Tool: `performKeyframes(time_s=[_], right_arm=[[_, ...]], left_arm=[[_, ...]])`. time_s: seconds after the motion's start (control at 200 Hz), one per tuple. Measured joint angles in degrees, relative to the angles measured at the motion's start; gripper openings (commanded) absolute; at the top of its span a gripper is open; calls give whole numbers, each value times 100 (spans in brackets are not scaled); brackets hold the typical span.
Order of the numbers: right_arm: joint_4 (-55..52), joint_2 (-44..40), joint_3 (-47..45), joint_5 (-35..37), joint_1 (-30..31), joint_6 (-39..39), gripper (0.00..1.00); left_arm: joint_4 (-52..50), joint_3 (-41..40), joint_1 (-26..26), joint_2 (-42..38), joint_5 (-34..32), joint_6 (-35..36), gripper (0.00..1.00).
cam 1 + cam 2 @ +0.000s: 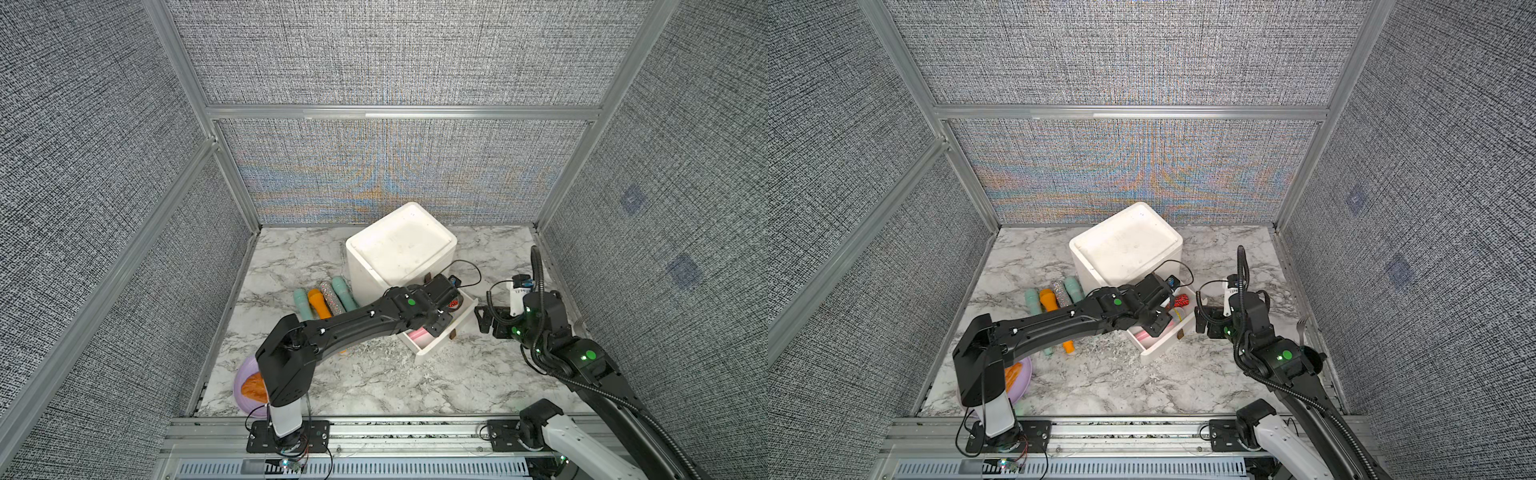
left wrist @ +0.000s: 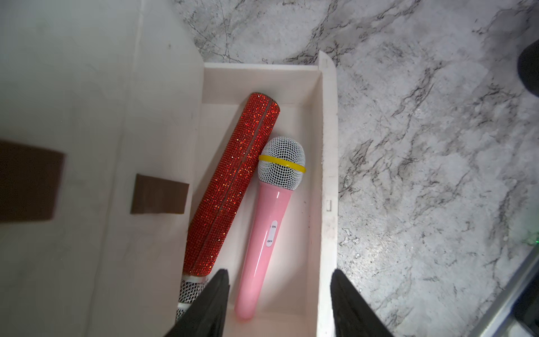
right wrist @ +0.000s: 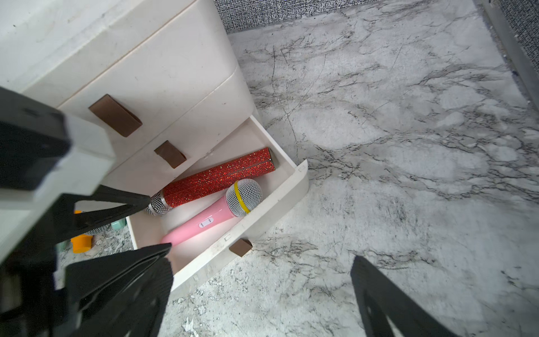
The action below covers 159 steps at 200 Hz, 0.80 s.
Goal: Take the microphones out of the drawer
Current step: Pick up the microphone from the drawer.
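Note:
The bottom drawer (image 2: 328,163) (image 3: 280,201) of the white drawer unit (image 1: 399,245) stands pulled out. Two microphones lie in it side by side. One is a pink microphone (image 2: 262,242) (image 3: 204,221) with a mesh head and a yellow band. The other is a red glitter microphone (image 2: 233,186) (image 3: 218,178), closer to the unit. My left gripper (image 2: 279,274) hangs open over the drawer's near end. One finger is beside the red microphone's head and the other is out past the drawer's front wall, with the pink handle's end between them, untouched. My right gripper (image 3: 262,259) (image 1: 484,318) stands open over bare marble by the drawer front.
Several more microphones (image 1: 322,299) in teal, orange and silver glitter lie on the marble left of the unit, partly under my left arm. A purple plate (image 1: 243,370) with an orange food item sits at the front left. Grey panel walls close in three sides.

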Motion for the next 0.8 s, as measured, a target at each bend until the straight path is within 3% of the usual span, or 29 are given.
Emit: performKeyframes(time_s=[0.23, 0.796], right_arm=[[-79, -20, 0, 0, -48, 7, 98], [-81, -26, 0, 0, -90, 9, 98]], left_arm=[[-28, 155, 0, 378, -83, -105, 50], [37, 269, 118, 966, -7, -153, 49]])
